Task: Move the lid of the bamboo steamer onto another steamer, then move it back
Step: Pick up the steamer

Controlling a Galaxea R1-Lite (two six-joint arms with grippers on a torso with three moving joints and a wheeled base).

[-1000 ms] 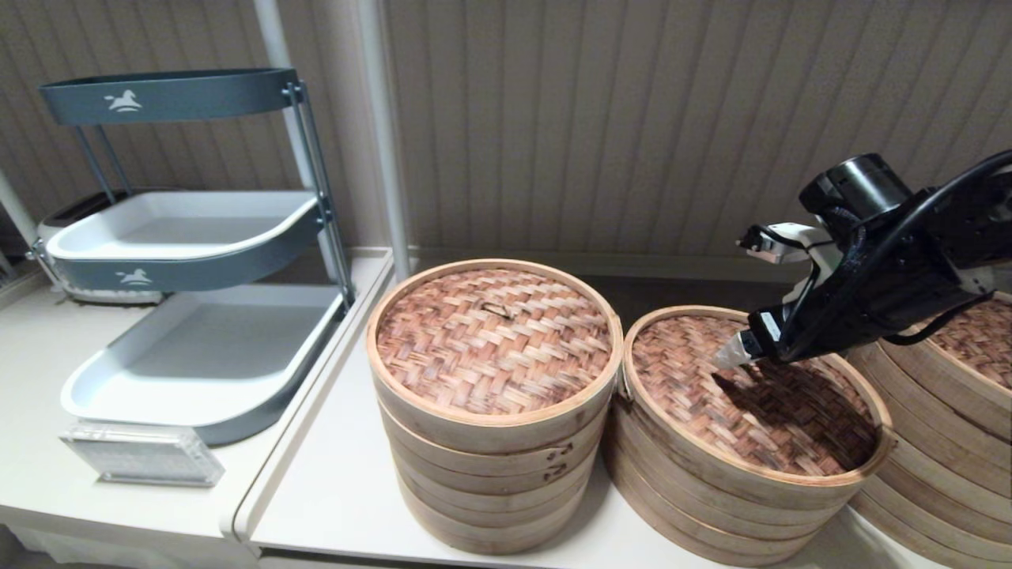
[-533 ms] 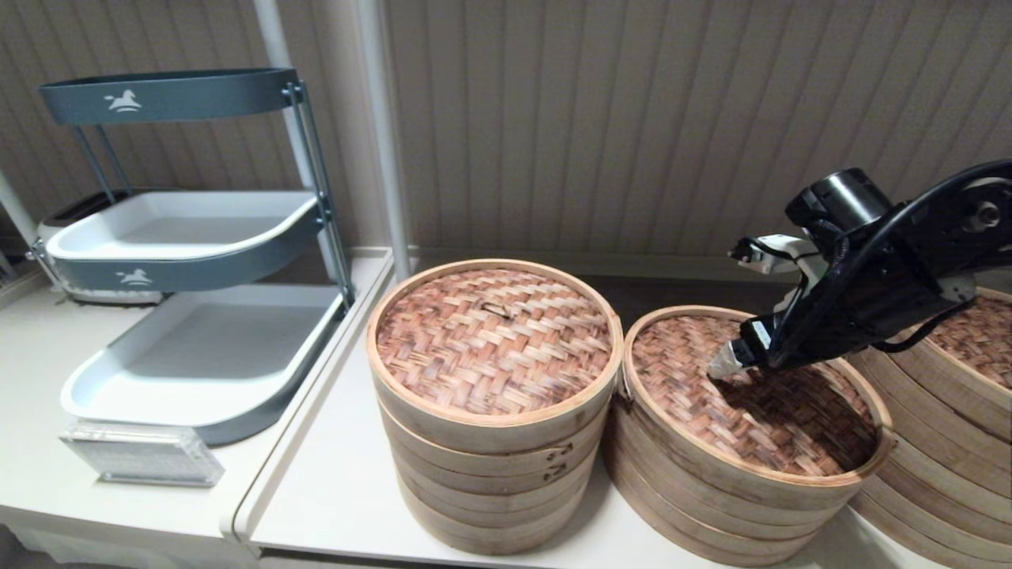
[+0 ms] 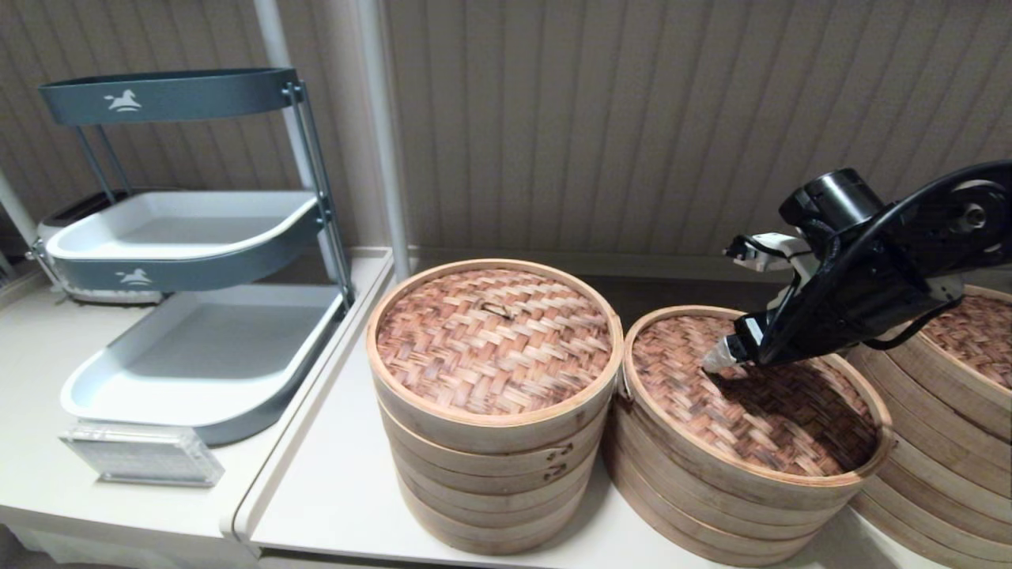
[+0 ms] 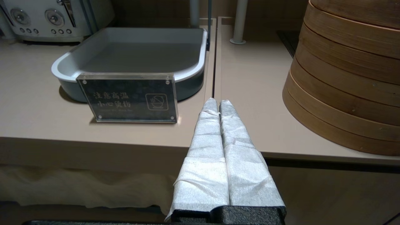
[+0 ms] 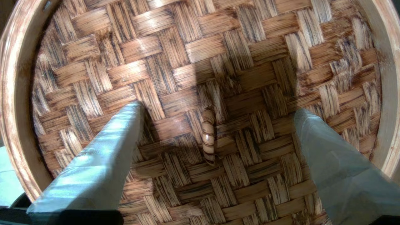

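Observation:
The bamboo steamer lid [image 3: 759,411], with a reddish woven top and a pale rim, lies on a low wide steamer [image 3: 711,494] in the middle; the steamer's inside is hidden. My right gripper [image 3: 721,360] hangs just above the lid's centre, angled down. In the right wrist view this right gripper [image 5: 218,109] is open, its wrapped fingers [image 5: 103,156] standing either side of the small loop handle [image 5: 208,137] without touching it. My left gripper [image 4: 217,102] is shut on nothing, parked low in front of the table edge; it does not show in the head view.
A taller steamer stack [image 3: 490,466] with its own woven lid [image 3: 494,340] touches the low one on the left. A further stack [image 3: 949,427] stands at the right edge. A three-tier grey tray rack [image 3: 198,340], a toaster [image 4: 47,18] and an acrylic sign [image 4: 128,98] are at the left.
My right gripper has come down and a little leftward toward the lid's centre. The lid and the steamers have not moved.

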